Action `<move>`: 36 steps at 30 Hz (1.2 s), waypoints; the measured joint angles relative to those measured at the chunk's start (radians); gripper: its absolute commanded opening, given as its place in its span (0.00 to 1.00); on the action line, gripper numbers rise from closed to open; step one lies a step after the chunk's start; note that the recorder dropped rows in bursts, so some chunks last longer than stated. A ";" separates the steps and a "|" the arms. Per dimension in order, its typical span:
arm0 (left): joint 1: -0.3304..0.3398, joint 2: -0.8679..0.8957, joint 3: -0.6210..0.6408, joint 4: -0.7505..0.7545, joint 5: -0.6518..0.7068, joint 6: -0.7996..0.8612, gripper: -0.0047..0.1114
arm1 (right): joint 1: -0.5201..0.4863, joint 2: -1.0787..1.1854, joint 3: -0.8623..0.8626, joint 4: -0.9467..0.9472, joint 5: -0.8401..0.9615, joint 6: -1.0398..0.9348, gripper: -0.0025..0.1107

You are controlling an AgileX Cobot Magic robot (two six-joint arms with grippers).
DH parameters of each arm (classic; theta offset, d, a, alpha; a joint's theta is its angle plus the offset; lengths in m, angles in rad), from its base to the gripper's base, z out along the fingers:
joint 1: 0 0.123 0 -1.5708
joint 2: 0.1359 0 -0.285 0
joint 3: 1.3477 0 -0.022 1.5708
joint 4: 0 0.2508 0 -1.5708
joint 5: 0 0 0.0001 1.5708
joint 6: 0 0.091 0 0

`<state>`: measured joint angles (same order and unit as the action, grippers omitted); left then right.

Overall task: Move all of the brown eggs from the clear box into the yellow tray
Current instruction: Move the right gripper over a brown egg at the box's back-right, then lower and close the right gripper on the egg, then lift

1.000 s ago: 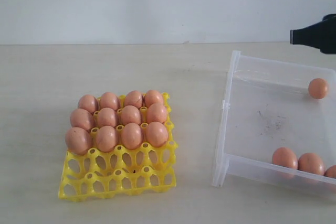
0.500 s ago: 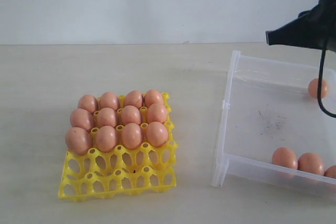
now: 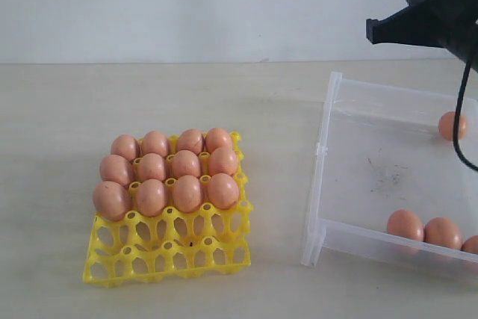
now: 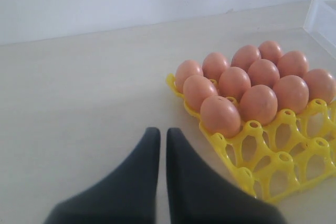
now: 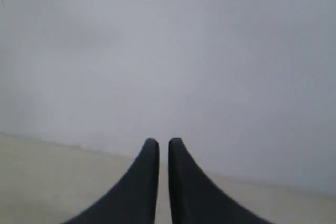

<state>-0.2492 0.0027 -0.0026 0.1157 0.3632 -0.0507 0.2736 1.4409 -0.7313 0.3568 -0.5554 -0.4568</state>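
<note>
- Eggs: twelve brown eggs (image 3: 186, 163) sit in the yellow tray (image 3: 168, 259), filling its three far rows of four, while the near cups stand empty.
- Four more brown eggs lie in the clear box (image 3: 317, 177): one alone by the far right wall, and three side by side against the near wall. The last of these is cut off by the picture's edge.
- The tray rests on the pale tabletop (image 3: 89, 95), left of the clear box and well apart from it.
- The right gripper (image 3: 371, 31) is raised above the far side of the box. Its black fingers (image 5: 149, 153) are pressed nearly together and hold nothing.
- A black cable (image 3: 461, 102) hangs from that arm and crosses in front of the lone egg.
- The left gripper (image 4: 163, 132) is well above the tabletop, away from the tray. Its fingers are closed to a thin slit and hold nothing.
- A white wall (image 3: 187, 5) stands behind the table.
</note>
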 measured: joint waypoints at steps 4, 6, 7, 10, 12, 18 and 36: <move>0.000 0.000 0.000 0.000 0.000 0.000 0.08 | -0.093 0.040 -0.144 0.009 0.444 0.068 0.13; 0.000 0.000 0.000 0.000 0.000 0.000 0.08 | -0.130 0.083 -0.218 0.011 0.623 0.101 0.27; 0.000 0.000 0.000 0.000 0.000 0.000 0.08 | -0.144 0.102 -0.250 0.009 0.680 0.114 0.32; 0.000 0.000 0.000 0.000 0.000 0.000 0.08 | -0.174 0.174 -0.315 -0.048 0.824 0.209 0.32; 0.000 0.000 0.000 0.000 0.000 0.000 0.08 | -0.196 0.224 -0.345 -0.156 0.887 0.341 0.28; 0.000 0.000 0.000 0.000 0.000 0.000 0.08 | -0.228 0.326 -0.425 -0.547 1.092 0.741 0.26; 0.000 0.000 0.000 0.000 0.000 0.000 0.08 | -0.230 0.505 -0.533 -0.697 1.135 1.010 0.44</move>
<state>-0.2492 0.0027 -0.0026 0.1157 0.3632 -0.0507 0.0438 1.9463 -1.2643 -0.3407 0.5791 0.5533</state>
